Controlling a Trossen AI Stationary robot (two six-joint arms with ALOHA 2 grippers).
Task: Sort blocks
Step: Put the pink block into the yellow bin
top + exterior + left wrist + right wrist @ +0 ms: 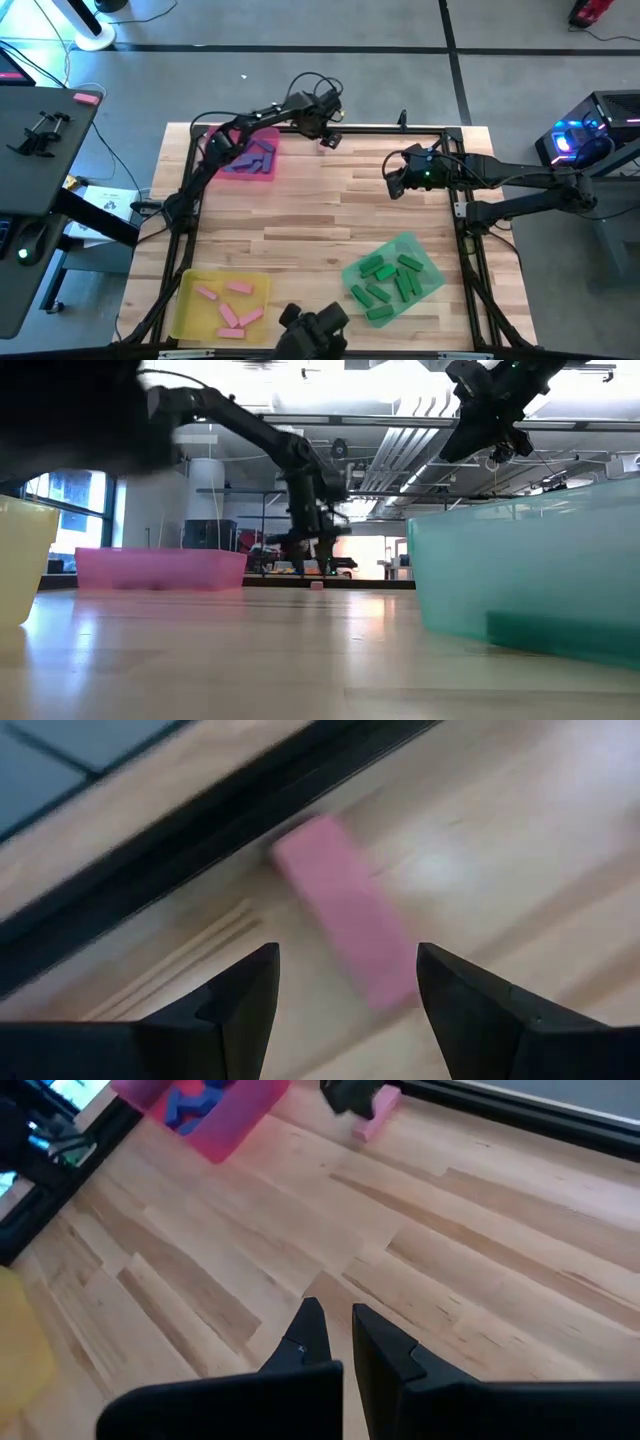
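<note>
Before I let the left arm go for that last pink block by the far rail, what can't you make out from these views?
- Pink block: blurred in the left wrist view; whether it touches the rail is unclear.
- High view: left pincer covers most of it.
- Low view: only a far speck.
- Pink tray: arm crosses it, so its blocks can't be counted.

pink block [348, 920], pink tray [256, 158] of purple-blue blocks [254, 156], green blocks [392, 277], yellow tray [190, 301]

three trays [190, 300], roughly six pink blocks [228, 312], nine green blocks [384, 271], several purple blocks [256, 156].
</note>
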